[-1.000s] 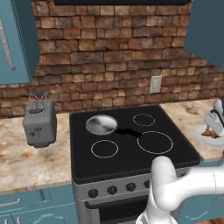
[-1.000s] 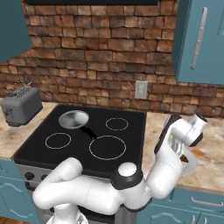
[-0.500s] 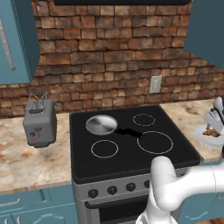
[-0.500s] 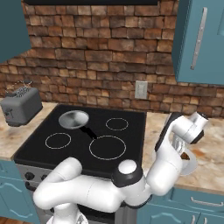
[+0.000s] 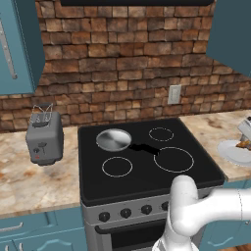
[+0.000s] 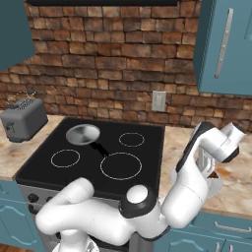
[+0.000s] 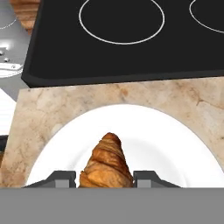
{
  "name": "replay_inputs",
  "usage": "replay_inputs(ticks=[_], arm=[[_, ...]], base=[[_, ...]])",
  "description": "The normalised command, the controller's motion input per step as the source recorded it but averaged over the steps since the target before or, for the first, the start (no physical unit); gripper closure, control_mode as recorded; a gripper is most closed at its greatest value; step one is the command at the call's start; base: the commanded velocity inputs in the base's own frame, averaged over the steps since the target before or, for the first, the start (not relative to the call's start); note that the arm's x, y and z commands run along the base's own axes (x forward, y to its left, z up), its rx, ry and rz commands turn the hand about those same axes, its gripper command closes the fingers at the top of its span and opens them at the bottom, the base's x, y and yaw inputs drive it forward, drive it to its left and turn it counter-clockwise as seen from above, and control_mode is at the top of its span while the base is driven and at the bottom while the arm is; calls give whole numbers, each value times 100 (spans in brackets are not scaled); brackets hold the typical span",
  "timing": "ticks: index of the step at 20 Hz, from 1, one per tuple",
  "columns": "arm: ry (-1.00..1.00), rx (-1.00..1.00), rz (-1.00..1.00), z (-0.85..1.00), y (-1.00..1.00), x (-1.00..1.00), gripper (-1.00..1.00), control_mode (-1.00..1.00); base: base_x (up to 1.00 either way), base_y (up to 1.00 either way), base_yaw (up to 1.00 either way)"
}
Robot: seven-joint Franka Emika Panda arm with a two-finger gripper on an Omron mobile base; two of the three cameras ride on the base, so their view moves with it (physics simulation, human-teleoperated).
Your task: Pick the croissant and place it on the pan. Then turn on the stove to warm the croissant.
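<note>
Hand view: the gripper [image 7: 106, 178] has risen over the white plate [image 7: 175, 135] on the tabletop; its closed jaws now hold the croissant [image 7: 106, 164]. The pan [image 5: 113, 139] waits on the stove [image 5: 147, 162].

Croissant [image 7: 106, 164] in gripper, just above plate [image 7: 175, 144]; pan [image 5: 113, 139] empty.

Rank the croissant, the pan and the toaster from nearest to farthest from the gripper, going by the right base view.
1. Croissant: just above the white plate right of the stove, between the gripper's fingertips in the hand view.
2. Pan: on the stove's rear left burner, across the cooktop.
3. Toaster: on the counter left of the stove, beyond the pan.
</note>
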Motion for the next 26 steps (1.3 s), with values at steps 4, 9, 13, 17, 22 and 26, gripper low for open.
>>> replay_inputs(ticks=[4, 9, 13, 17, 22, 26], arm=[[-4, 0, 0, 46, 34, -44, 100, -100], [-1, 0, 2, 44, 52, -39, 100, -100], [0, 0, 0, 35, 69, -27, 100, -100], [-4, 0, 0, 31, 71, -22, 100, -100], [-3, 0, 0, 36, 69, -14, 100, -100], [0, 0, 0, 45, 65, -4, 100, -100]], base=[[0, 0, 0], [0, 0, 0], [0, 0, 0], [0, 0, 0], [0, 0, 0], [0, 0, 0]])
